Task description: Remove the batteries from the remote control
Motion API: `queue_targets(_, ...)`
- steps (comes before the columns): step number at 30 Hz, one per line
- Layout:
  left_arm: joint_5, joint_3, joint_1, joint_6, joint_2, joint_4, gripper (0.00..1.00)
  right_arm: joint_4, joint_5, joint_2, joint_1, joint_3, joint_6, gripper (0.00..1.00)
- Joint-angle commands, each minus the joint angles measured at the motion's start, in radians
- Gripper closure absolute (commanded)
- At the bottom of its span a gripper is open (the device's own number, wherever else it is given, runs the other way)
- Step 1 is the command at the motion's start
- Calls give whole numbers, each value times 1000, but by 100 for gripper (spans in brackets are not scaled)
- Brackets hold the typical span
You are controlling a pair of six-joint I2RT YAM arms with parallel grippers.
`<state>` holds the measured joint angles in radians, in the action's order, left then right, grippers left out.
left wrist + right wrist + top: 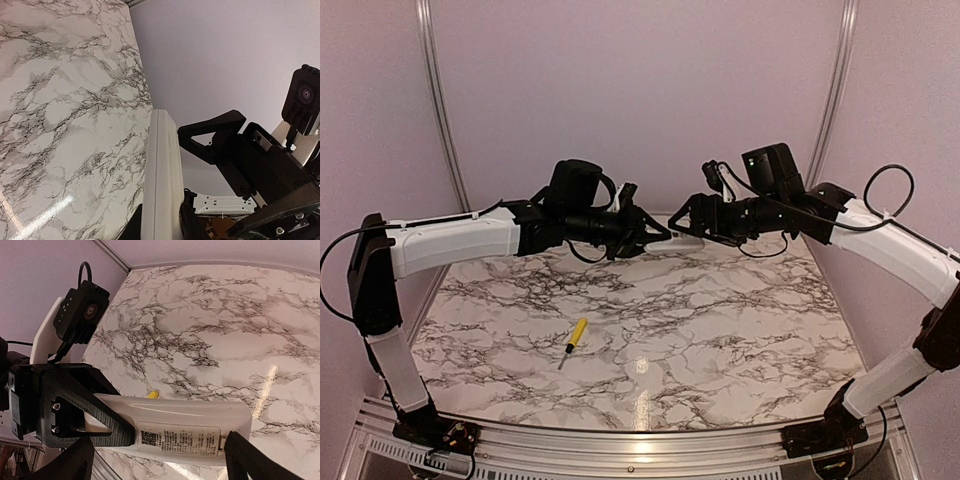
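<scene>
The remote control (180, 420) is up in the air, well above the bench (720, 330), beyond the yellow-handled screwdriver (575, 340) and to its right. The left gripper (660, 233) is clenched on one end of it, on the end nearer the screwdriver. The right gripper (688, 225) stands released and wide at the end farther from the screwdriver, with both fingers on the same side of the remote. I cannot tell whether either finger touches it. The right wrist view shows a closed face carrying a printed label (177, 436). No batteries are in sight, so they are probably inside and the unloading is not yet begun.

The main risk comes from the one-ended hold. If the right gripper presses or pries on the free end, the remote could pivot in the left jaws or slip out and drop to the bench near the screwdriver. A right finger that closes off-centre could skid off the smooth casing. Once the cover gives, the batteries may spring loose from this height and roll off the bench.
</scene>
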<state>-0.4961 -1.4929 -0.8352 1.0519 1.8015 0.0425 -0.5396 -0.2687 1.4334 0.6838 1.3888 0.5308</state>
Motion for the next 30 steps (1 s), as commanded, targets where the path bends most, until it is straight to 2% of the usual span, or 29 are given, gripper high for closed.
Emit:
queue_targets(1,-75,-47,-18,-14,-2,-203,100,73,-147,20,17,-29,46,11)
queue_targets(30,-139,61,-17,-38,-87,-347,100,256,-325,-79,8,-147,207,10)
